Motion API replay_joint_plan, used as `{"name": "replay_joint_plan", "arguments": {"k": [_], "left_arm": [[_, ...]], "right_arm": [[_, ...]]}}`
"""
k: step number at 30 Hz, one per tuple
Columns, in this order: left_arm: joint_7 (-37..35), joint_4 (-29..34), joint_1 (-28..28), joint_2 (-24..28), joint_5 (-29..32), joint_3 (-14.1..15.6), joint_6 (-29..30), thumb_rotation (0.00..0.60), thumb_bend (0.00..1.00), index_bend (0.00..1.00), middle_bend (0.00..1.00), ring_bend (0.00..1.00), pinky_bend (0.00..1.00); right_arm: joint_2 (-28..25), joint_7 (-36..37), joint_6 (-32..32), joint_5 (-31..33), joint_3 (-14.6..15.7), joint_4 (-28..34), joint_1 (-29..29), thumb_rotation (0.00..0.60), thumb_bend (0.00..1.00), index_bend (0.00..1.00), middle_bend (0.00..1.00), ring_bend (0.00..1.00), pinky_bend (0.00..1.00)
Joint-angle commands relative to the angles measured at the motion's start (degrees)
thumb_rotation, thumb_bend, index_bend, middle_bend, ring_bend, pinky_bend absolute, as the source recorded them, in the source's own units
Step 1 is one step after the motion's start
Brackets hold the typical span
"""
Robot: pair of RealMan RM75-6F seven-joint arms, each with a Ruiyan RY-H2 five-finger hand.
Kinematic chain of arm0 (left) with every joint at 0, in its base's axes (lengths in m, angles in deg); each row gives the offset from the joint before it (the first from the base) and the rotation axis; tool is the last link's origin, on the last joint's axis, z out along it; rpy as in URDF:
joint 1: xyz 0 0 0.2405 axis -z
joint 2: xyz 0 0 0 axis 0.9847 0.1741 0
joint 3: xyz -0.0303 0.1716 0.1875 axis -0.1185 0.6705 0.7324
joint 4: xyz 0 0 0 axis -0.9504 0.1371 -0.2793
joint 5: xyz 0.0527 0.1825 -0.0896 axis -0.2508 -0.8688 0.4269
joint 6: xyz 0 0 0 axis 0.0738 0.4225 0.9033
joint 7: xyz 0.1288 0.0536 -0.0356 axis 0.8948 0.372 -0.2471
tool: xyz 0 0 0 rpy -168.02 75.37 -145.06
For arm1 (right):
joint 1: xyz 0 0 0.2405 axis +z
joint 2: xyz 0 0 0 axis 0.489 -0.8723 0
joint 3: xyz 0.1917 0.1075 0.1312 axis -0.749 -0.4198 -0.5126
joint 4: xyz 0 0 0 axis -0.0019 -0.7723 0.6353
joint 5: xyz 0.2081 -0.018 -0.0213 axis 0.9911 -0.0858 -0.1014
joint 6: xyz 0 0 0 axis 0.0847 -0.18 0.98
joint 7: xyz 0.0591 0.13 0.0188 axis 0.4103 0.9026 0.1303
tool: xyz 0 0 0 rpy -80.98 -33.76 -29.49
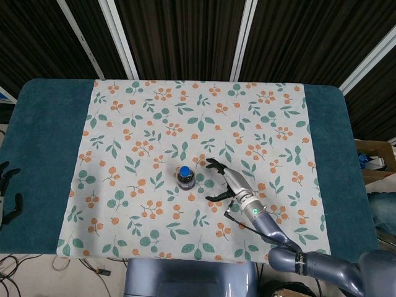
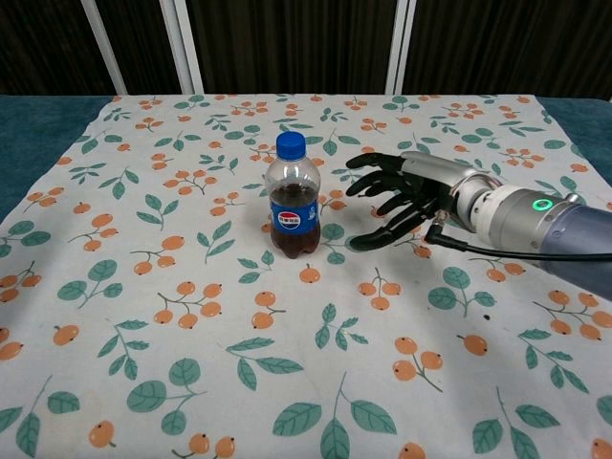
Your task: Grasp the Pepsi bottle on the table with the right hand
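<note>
A small Pepsi bottle [image 2: 294,196] with a blue cap and dark cola stands upright on the floral cloth [image 2: 191,316], near the middle of the table; from above only its cap and shoulders show [image 1: 185,176]. My right hand [image 2: 397,196] hovers just to the bottle's right with its fingers spread toward it and a clear gap between them and the bottle. In the head view the same right hand [image 1: 221,181] sits beside the bottle. My left hand [image 1: 6,192] shows only as dark fingers at the far left edge, over the table's bare left side.
The floral cloth covers the middle of a teal table [image 1: 43,136], which shows bare at both sides. Dark slatted panels with white posts [image 1: 117,37] stand behind the table's far edge. A cable [image 2: 497,251] trails from my right wrist.
</note>
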Motion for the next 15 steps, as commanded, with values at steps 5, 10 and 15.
{"name": "replay_joint_plan", "arguments": {"k": [5,10,15], "left_arm": [[0.1,-0.1,0.2,0.0,0.2,0.0,-0.3,0.6,0.54,0.18,0.05,0.11,0.04],[0.0,-0.2,0.3,-0.1,0.7,-0.2,-0.5,0.6,0.54,0.18,0.05,0.11,0.04],[0.1,-0.1,0.4,-0.1,1.1,-0.3,-0.9,0.6,0.54,0.18,0.05,0.11,0.04]], "right_arm": [[3.4,0.2,-0.5,-0.7,-0.4,-3.2,1.7,0.6,0.23,0.14,0.24,0.16,0.2],[5.3,-0.1,0.0,0.0,-1.0,-4.9,2.9,0.6,0.28,0.17,0.26,0.17,0.2],[6.8,-0.2,0.6,0.5,-1.6,-6.3,3.9,0.6,0.29,0.21,0.28,0.19,0.2]]}}
